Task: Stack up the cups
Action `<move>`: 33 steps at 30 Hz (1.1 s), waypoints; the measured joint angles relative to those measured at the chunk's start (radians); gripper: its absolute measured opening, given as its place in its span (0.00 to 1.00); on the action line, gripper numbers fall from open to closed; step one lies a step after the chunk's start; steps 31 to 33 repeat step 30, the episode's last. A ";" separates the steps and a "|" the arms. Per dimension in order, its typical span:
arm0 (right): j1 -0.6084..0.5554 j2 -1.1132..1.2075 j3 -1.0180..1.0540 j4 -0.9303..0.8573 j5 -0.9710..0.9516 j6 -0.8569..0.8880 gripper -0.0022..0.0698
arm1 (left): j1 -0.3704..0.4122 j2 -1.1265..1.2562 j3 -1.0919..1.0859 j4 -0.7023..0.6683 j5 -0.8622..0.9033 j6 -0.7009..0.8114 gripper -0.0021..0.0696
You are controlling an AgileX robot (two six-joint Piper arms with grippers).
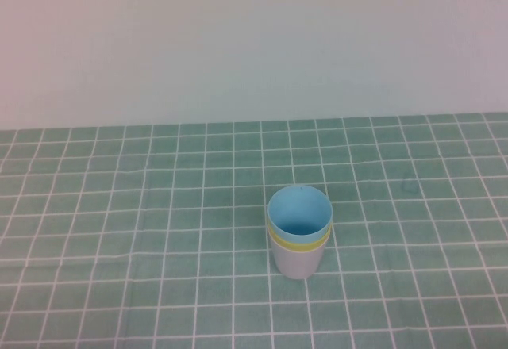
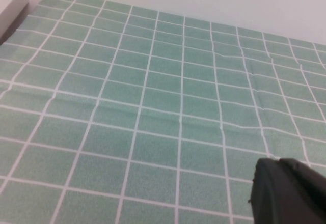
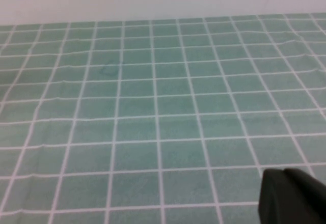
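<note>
Three cups nested in one stack on the green checked tablecloth [image 1: 119,230], both arms out of the high view.

Stack stands upright, a bit right of centre and toward the near edge: whitish-grey cup [image 1: 295,263] at the bottom, yellow cup [image 1: 298,243] showing only as a thin rim band above it, light blue cup [image 1: 299,211] on top with its open mouth up (pink inside of the grey one is hidden). Left gripper [image 2: 288,193] shows only as a dark tip in its own wrist view, over bare cloth, fingers pressed together, holding nothing. Right gripper [image 3: 293,196] likewise a dark tip over bare cloth, pressed together and empty. Neither wrist view shows the cups. Pale wall [image 1: 254,40] at the far edge.
</note>
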 joint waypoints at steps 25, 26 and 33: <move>0.045 0.000 0.000 -0.107 0.000 0.000 0.03 | -0.002 0.002 0.000 0.000 0.000 0.000 0.03; 0.045 0.000 0.000 -0.107 0.000 0.000 0.03 | -0.004 0.002 0.000 0.000 0.000 0.000 0.03; 0.045 0.000 0.000 -0.107 0.000 0.000 0.03 | -0.055 0.002 0.000 0.000 0.000 0.000 0.03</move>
